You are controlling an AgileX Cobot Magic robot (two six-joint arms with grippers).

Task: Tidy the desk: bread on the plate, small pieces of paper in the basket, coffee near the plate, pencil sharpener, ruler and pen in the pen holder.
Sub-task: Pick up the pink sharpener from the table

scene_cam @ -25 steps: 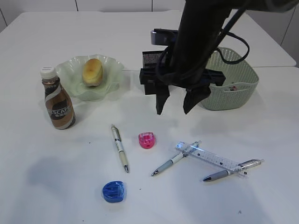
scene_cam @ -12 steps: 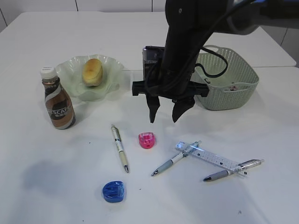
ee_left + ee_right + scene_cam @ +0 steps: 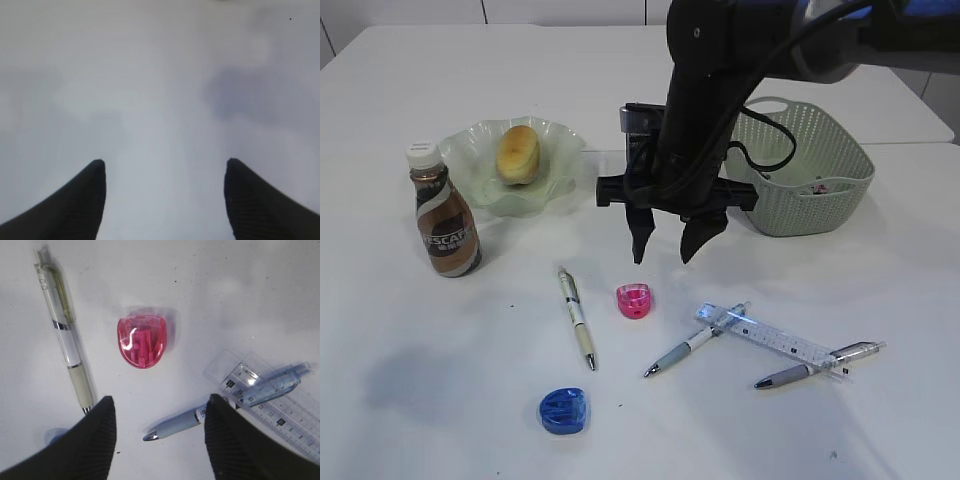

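Pink pencil sharpener point(image 3: 634, 300): lying free on the surface point(image 3: 440, 400), between the white pen point(image 3: 576, 318) and the ruler point(image 3: 770, 338). Right tool point(image 3: 660, 250): hanging just above and slightly behind it, jaws standing open, holding nothing. Left tool point(image 3: 165, 165): open over bare surface, empty.

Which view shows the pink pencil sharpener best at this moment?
The right wrist view: the pink pencil sharpener lies large, unblocked, its inner parts visible. The exterior view shows it small below the right gripper. The left wrist view shows only bare table.
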